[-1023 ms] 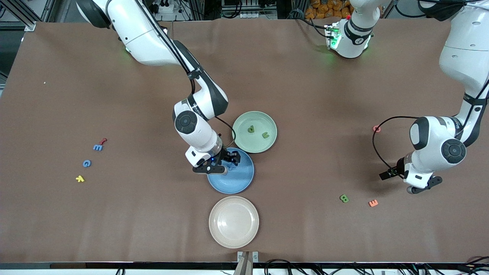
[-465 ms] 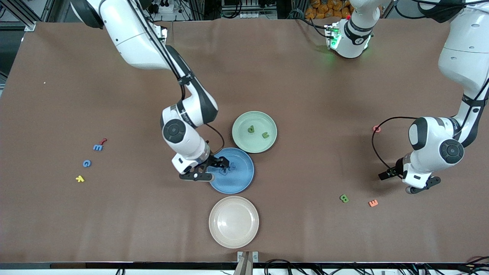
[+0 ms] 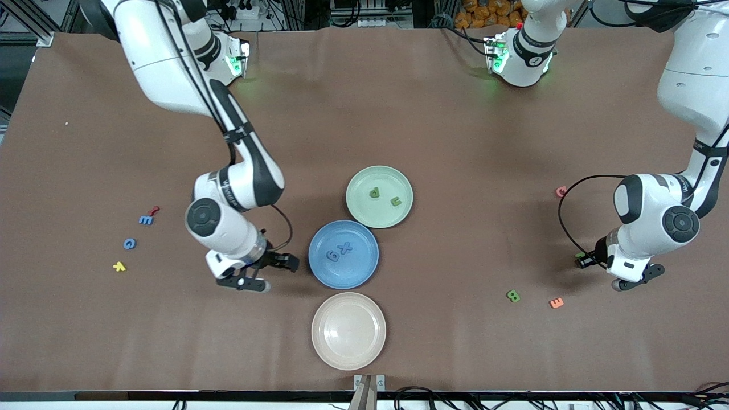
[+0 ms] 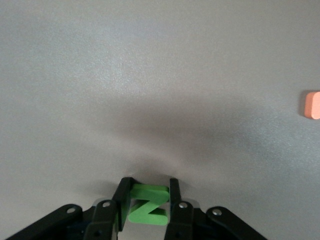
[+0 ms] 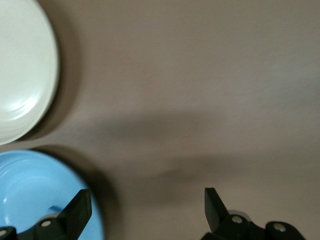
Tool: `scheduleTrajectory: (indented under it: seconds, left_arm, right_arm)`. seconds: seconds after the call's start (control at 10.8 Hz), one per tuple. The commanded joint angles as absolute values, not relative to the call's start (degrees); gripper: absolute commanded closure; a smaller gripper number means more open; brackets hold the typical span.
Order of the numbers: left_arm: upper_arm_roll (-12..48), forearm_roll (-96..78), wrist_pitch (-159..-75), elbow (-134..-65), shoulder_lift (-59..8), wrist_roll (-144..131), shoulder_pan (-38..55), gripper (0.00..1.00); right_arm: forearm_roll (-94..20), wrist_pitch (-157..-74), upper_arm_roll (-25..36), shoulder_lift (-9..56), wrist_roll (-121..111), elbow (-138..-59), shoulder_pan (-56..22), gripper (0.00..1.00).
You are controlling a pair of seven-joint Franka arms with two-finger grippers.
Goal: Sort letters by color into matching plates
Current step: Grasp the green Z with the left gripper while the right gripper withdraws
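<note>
A green Z (image 4: 146, 210) is being gripped in the left hand (image 4: 147, 207) at the frame's right. The right hand (image 3: 267, 272) is being held wide open over bare worktop (image 3: 433, 330), beside the blue plate (image 3: 359, 272) at centre.

On your brown table (image 3: 398, 102) three plates sit mid-table: green plate (image 3: 363, 215), blue plate (image 3: 357, 273) touching it, cream plate (image 3: 348, 331) nearest the camera. Toward the right arm's end lie loose letters: red (image 3: 153, 210), blue E (image 3: 146, 220), blue G (image 3: 129, 244), yellow (image 3: 119, 266). Toward the left arm's end: pink (image 3: 561, 192), green B (image 3: 513, 295), orange E (image 3: 556, 303).
</note>
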State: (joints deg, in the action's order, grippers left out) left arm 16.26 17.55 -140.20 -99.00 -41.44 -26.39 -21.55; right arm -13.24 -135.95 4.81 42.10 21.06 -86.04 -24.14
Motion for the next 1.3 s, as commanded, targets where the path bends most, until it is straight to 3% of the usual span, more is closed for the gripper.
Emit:
scheduleTrajectory:
  seconds: [0.0,0.47,0.84,1.21]
  left_arm:
    - [16.35,19.16,-140.71,-99.49,-41.4,-27.16,-21.62,1.0]
    - [16.88,18.46,-139.75,-98.09,-38.86,-29.86,-15.06,1.0]
    - [16.44,18.37,-132.81,-94.49,-39.02,-38.37,-2.66,1.0]
    - [18.36,15.48,-127.1,-93.34,-36.48,-42.53,3.24,1.0]
  right_arm:
    - [-12.39,-129.84,4.83,38.77,13.65,-86.66,-17.51,0.0]
    - [-12.22,-119.54,9.57,35.69,8.7,-86.84,-10.91,0.0]
    - [-7.93,-120.85,10.55,33.84,5.72,-90.95,-6.08,0.0]
    - [-5.98,-128.74,10.55,32.26,-7.69,-99.38,-1.24,0.0]
